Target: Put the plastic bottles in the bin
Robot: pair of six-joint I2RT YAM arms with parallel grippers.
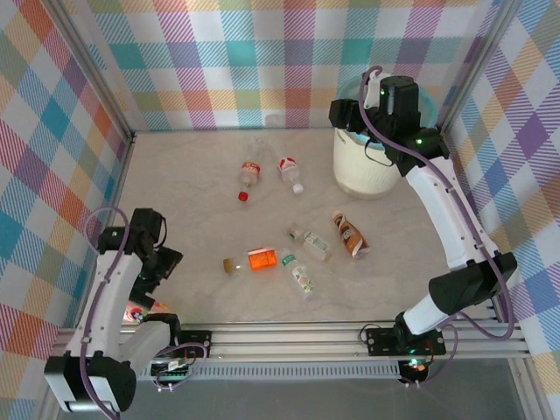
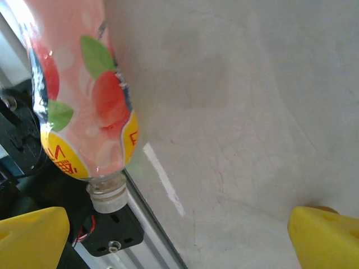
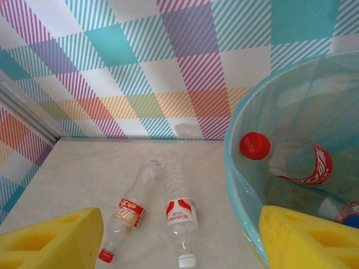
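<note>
My left gripper (image 2: 179, 241) is open at the table's near left edge, with bare table between its yellow fingers (image 2: 31, 238). A pink peach-label bottle (image 2: 84, 95) with a cap lies just ahead of it to the left, along the metal rail. My right gripper (image 3: 179, 241) hangs open and empty at the rim of the bin (image 3: 241, 185), which has a light blue liner. Inside the bin lies a red-capped bottle (image 3: 291, 159). Two clear bottles (image 3: 129, 213) (image 3: 180, 216) lie on the table left of the bin. In the top view the right gripper (image 1: 378, 131) is above the bin (image 1: 363, 171).
Several more bottles lie mid-table: an orange-label one (image 1: 258, 260), a green-label one (image 1: 300, 276), a clear one (image 1: 311, 242) and a brown-label one (image 1: 350, 234). Checked walls close off the left, back and right. A metal rail (image 2: 151, 224) runs along the near edge.
</note>
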